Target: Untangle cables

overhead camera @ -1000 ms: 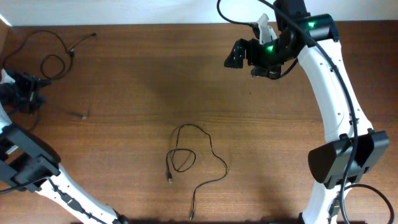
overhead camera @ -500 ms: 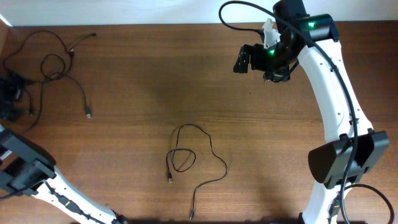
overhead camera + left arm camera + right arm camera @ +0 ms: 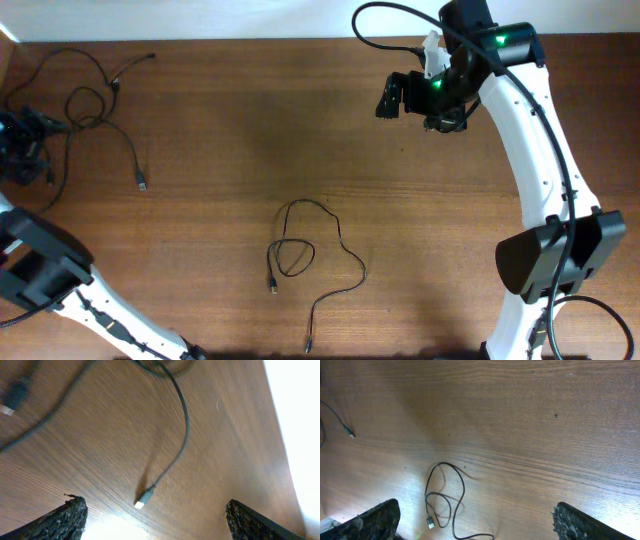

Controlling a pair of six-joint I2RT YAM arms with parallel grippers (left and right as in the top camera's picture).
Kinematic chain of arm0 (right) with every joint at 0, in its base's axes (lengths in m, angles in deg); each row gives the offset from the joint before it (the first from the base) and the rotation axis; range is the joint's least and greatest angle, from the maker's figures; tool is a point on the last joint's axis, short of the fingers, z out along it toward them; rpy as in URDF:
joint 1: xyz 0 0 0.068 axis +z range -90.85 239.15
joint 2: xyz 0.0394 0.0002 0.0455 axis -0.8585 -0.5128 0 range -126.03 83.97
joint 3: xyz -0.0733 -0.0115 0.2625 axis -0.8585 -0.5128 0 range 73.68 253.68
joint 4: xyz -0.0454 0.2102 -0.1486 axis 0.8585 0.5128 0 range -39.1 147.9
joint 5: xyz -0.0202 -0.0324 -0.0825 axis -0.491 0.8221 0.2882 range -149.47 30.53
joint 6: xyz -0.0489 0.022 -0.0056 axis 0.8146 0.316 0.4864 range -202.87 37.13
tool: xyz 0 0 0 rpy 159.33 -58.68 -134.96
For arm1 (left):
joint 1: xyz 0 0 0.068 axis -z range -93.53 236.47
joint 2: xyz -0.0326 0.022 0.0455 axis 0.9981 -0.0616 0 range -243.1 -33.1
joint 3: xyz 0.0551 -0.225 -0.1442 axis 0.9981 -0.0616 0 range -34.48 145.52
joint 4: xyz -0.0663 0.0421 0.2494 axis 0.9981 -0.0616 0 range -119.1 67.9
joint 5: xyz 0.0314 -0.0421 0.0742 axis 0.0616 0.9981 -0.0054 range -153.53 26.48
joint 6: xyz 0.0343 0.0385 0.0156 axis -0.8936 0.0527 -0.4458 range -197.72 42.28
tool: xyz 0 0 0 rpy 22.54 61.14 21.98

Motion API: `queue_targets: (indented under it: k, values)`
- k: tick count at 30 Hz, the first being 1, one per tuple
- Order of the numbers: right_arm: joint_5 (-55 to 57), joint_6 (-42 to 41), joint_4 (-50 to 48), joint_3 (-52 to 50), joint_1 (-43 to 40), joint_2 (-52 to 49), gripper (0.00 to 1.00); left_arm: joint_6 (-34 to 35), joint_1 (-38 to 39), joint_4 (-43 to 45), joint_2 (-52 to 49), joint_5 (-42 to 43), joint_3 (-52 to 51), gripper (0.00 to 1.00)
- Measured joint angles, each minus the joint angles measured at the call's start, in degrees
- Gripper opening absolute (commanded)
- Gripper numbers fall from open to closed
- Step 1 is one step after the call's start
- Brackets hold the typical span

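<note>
A tangle of thin black cables (image 3: pixel 88 100) lies at the table's far left. One strand curves down to a plug (image 3: pixel 142 185), which the left wrist view shows as a silvery tip (image 3: pixel 142 500). My left gripper (image 3: pixel 32 150) (image 3: pixel 160 522) hovers just left of the tangle, open, with nothing between its fingers (image 3: pixel 65 520). A separate looped cable (image 3: pixel 300 250) (image 3: pixel 445 495) lies at the table's middle, its plug (image 3: pixel 430 522) beside the loop. My right gripper (image 3: pixel 400 95) (image 3: pixel 480 525) hangs high over the back right, open and holding nothing.
A white wall borders the table's far edge (image 3: pixel 200 20). Bare wood (image 3: pixel 220 130) stretches between the left tangle and the middle cable. The right arm's white links (image 3: pixel 545 150) run down the right side, and the left arm's base (image 3: pixel 40 265) sits at the front left.
My left gripper has opened and let go of a strand, which now lies slack on the table with its plug down. The right gripper shifted slightly to the right.
</note>
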Motion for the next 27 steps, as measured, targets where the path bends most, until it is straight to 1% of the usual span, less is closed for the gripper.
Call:
queue_targets:
  k: [5,9,12,15,17,18,20,21,22,24,26,27]
  values:
    - [0.0,0.0,0.0,0.0,0.0,0.0,0.98,-2.8,6.2,-1.2,0.0,-7.0,-1.7,0.91]
    - [0.0,0.0,0.0,0.0,0.0,0.0,0.98,-3.6,11.2,2.5,-0.2,-12.7,-6.5,0.89]
    - [0.0,0.0,0.0,0.0,0.0,0.0,0.98,-3.3,14.3,8.6,-0.5,-17.8,-10.9,0.89]
    - [0.0,0.0,0.0,0.0,0.0,0.0,0.98,-1.9,15.1,14.4,-0.6,-20.9,-14.6,0.89]
    - [0.0,0.0,0.0,0.0,0.0,0.0,0.98,-1.2,15.4,19.2,-0.7,-22.3,-17.6,0.84]
    - [0.2,0.0,-0.1,0.0,0.0,0.0,0.98,-0.9,15.6,22.1,-0.7,-22.8,-19.3,0.80]
    - [0.2,0.0,-0.3,0.0,0.0,0.0,0.98,-0.7,16.1,25.1,-0.7,-23.3,-21.5,0.73]
    - [0.2,0.0,-0.3,0.0,0.0,0.0,0.98,-0.6,16.5,26.2,-0.7,-23.4,-22.4,0.65]
    - [0.2,0.0,-0.3,0.0,0.0,0.0,0.98,-0.5,17.0,27.5,-0.7,-23.6,-23.5,0.50]
    - [0.2,0.0,-0.3,0.0,0.0,0.0,0.98,0.1,17.8,28.5,-0.7,-23.8,-24.4,0.31]
    - [0.2,0.0,-0.2,0.0,0.0,0.0,0.98,-0.2,18.4,29.5,-0.7,-23.8,-24.5,0.14]
    - [0.2,0.0,-0.2,0.0,0.0,0.0,0.98,-0.2,18.5,29.7,-0.7,-23.8,-24.5,0.09]
